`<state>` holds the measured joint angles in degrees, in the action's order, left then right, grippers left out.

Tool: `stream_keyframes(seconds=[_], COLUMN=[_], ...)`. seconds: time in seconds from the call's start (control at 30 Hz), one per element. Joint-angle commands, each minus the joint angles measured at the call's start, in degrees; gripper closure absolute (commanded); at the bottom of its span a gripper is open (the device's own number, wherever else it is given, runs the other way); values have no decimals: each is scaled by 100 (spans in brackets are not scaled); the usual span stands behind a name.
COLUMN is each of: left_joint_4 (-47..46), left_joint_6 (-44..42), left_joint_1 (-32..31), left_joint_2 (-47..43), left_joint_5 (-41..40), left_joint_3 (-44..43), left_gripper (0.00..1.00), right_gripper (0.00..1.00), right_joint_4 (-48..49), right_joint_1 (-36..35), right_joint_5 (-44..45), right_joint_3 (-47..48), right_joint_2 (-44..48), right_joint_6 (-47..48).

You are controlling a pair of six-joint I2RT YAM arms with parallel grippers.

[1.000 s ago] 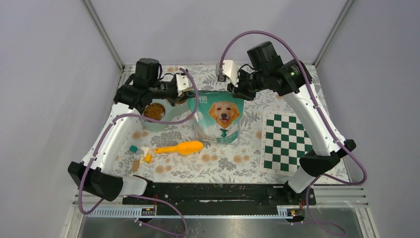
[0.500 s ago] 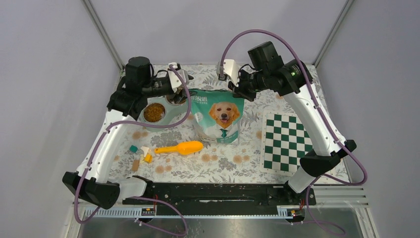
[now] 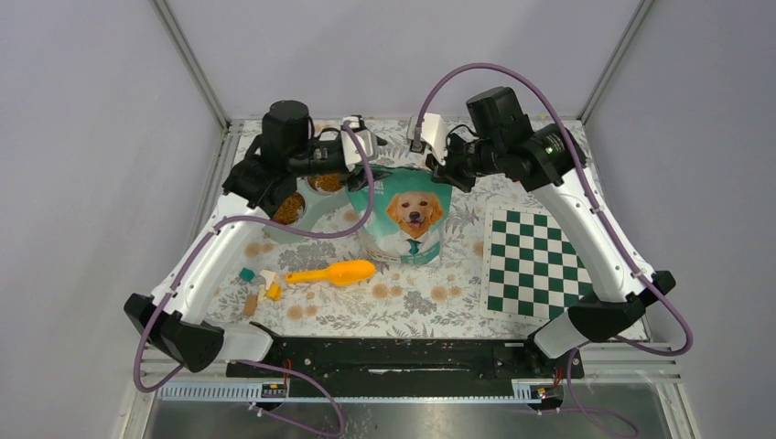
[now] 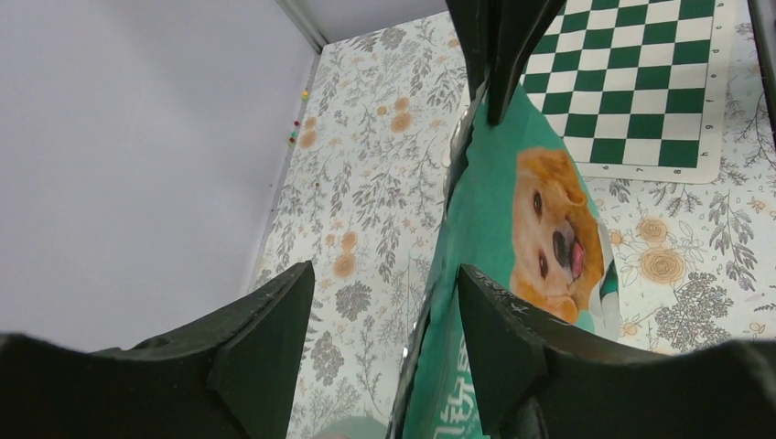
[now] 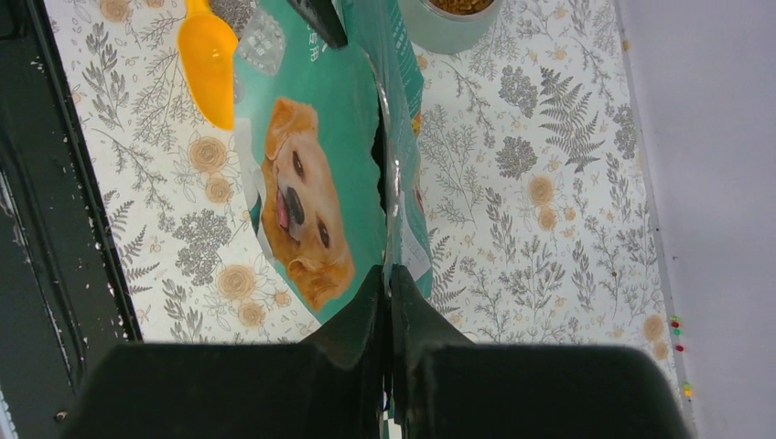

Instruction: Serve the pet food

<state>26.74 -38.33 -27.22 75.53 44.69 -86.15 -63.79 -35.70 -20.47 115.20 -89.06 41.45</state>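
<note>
The left arm is hanging over the grey-green double pet bowl and covering much of it. Only a patch of the small brown-orange kibble pellets is peeking out in the top view. The right wrist view is cutting that bowl off at its upper edge, showing just a sliver of pellets.

The teal stand-up bag with the golden dog's face is showing its mouth only edge-on, so its inside is hidden.

The left claw is spread wide, and the bag's top rim is running up between its two black fingers. Whether the right-hand finger is brushing the foil, I cannot tell.

The right claw is pressed together, pinching the bag's top rim at the other corner. In the left wrist view it is poking in at 12 o'clock, mostly cut off.

From above, the visible pellets are sitting in the bowl, near the left claw at about its 8 o'clock. They are well apart from the right claw, across the bag at its 9 o'clock.

An orange plastic scoop is lying on the floral-print surface at the bag's 7 o'clock. A green-and-white chequered mat is lying at its 3 o'clock. Small coloured blocks beside the scoop's handle are too tiny to make out.
</note>
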Motion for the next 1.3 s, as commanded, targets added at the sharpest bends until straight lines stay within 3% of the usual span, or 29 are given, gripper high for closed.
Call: stream_keyframes(seconds=[0.0,0.1,0.27,0.7,0.83,1.03,1.13,1.27], left_joint_4=[137,233,671,1000,1000,1033,1047,1360], left_joint_6=[-367,-502,-905,-1215,-1273,-1367,-1324,-1430], left_joint_1=[-332,-544,-867,-1282,-1293,-1293,-1289,-1189], left_joint_2=[219,303,516,786,795,706,657,612], left_joint_5=[-327,-469,-673,-1049,-1089,-1293,-1608,-1958], left_joint_3=[-513,-567,-802,-967,-987,-957,-944,-1009], left_gripper=[40,46,68,78,100,100,82,75], right_gripper=[100,100,100,100,100,100,100,100], right_joint_4=[1063,1328,1566,1758,1760,1758,1756,1754], right_joint_1=[11,11,16,23,42,92,106,144], right_joint_5=[-132,-98,-190,-365,-358,-226,-156,-116], right_joint_3=[-289,-496,-663,-738,-743,-830,-933,-1011], right_joint_2=[518,660,762,810,802,871,964,1062], right_joint_6=[-109,-159,-229,-406,-434,-424,-349,-298])
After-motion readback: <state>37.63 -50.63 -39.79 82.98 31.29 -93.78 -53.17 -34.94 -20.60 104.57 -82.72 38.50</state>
